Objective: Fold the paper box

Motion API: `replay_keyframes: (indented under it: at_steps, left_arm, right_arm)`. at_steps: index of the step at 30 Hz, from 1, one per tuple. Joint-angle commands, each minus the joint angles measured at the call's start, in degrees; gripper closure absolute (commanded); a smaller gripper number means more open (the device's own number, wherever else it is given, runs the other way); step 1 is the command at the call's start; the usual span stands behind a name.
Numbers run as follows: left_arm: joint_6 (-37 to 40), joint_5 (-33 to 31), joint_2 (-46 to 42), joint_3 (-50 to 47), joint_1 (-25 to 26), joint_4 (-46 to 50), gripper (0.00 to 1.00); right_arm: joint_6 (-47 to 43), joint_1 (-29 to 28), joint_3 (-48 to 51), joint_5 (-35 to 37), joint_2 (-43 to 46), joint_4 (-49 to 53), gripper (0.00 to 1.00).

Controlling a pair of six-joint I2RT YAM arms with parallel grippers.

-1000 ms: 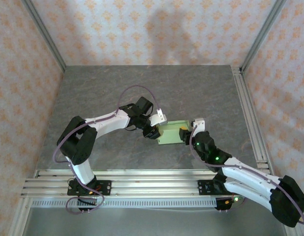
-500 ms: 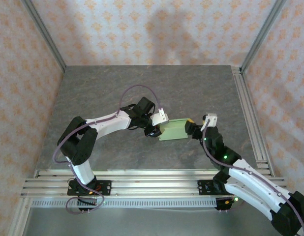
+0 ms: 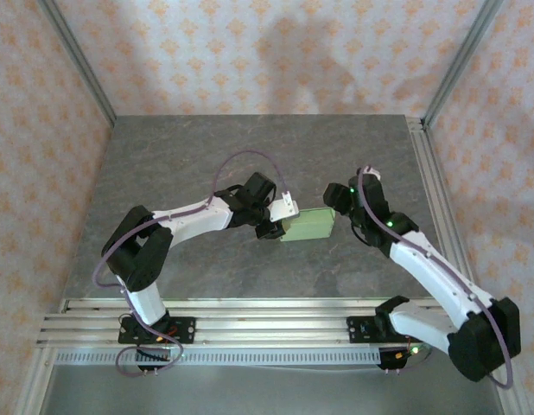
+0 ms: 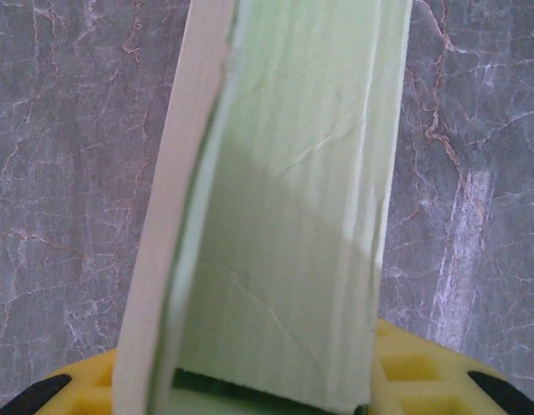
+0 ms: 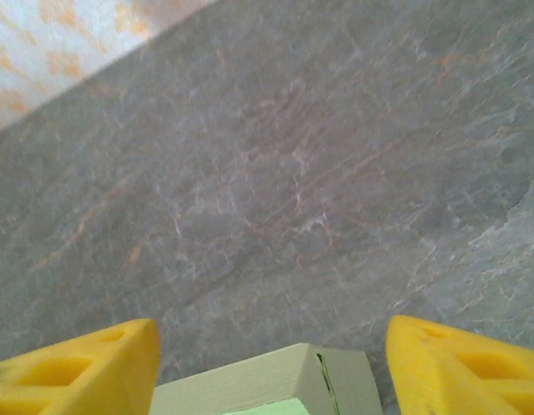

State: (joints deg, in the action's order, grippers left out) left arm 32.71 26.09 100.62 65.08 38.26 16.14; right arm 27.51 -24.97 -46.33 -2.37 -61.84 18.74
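The paper box [image 3: 308, 225], pale green and folded into a rectangular shape with raised sides, is held just above the grey table mid-scene. My left gripper [image 3: 276, 228] is shut on its left end. In the left wrist view the paper box [image 4: 284, 216] runs up the middle from my left gripper [image 4: 267, 393], a yellow finger [image 4: 422, 372] on either side. My right gripper [image 3: 338, 197] stands open just beyond the box's far right corner. In the right wrist view that corner of the paper box [image 5: 276, 380] lies low between the spread yellow fingers [image 5: 85, 367], touching neither, with my right gripper [image 5: 271, 346] open.
The grey marbled table [image 3: 250, 156] is walled by patterned panels, with metal posts at the back corners. An aluminium rail [image 3: 250, 316] runs along the near edge, where both arm bases are bolted. Another rail [image 3: 435, 199] lines the right side.
The right arm swung from the box's near right end round to its far right side, its gripper coming off the box. The left gripper shifted the box slightly right and further away.
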Motion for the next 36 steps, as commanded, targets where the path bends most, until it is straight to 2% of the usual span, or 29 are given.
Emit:
replay_keyframes:
  at_steps: [1,5,13,18,22,28,32,36]
  left_arm:
    - [1.22,-4.43,0.5,-1.84,0.06,2.06,0.6]
    - [1.04,-4.33,0.76,-1.86,0.06,2.11,0.59]
    - [1.04,-3.48,1.77,-1.09,0.05,3.19,0.59]
    - [0.97,-2.75,1.91,-0.96,0.06,3.14,0.58]
    - [0.68,-1.77,1.46,-1.01,0.06,2.94,0.54]
    - [-1.2,0.35,-0.74,-1.42,0.06,0.93,0.33]
    - [-3.44,2.17,-3.39,-2.45,-0.03,-1.89,0.01]
    - [-5.81,2.23,-6.15,-3.52,-0.12,-4.6,0.0]
  right_arm:
    - [2.35,1.95,-1.83,-5.65,-3.76,5.17,0.4]
    - [2.72,2.31,-0.63,-7.69,-5.66,4.62,0.54]
    - [3.8,2.41,5.88,-7.65,-7.15,0.4,0.66]
    - [3.82,2.46,7.61,-7.3,-8.28,-0.77,0.68]
    - [3.61,2.47,8.11,-6.88,-8.83,-1.16,0.7]
    - [3.24,2.46,8.84,-6.24,-8.96,-2.04,0.71]
    - [3.13,2.41,9.06,-6.34,-9.45,-2.36,0.71]
    - [2.64,2.39,9.22,-6.27,-9.27,-2.39,0.7]
